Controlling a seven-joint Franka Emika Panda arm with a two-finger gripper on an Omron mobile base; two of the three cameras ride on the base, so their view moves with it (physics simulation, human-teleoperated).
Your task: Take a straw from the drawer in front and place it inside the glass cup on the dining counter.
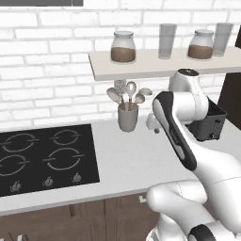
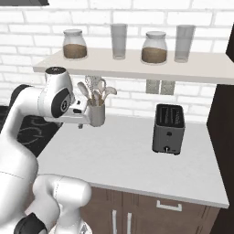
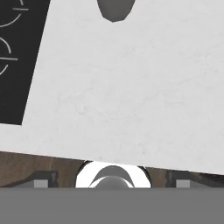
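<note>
Zero grip yet: hovering with fingers (image 3: 41, 180) apart and empty over the counter's (image 3: 131, 96) front edge, likely lining up on the shut drawer (image 2: 169, 208) below, straw presumably hidden inside.

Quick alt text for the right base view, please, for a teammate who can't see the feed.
The white robot arm rises at lower left over a white worktop holding a grey utensil crock and a dark toaster. A shelf on the white brick wall carries two brown-filled jars and two tall frosted glasses. Dark-brown cabinet fronts sit below.
</note>
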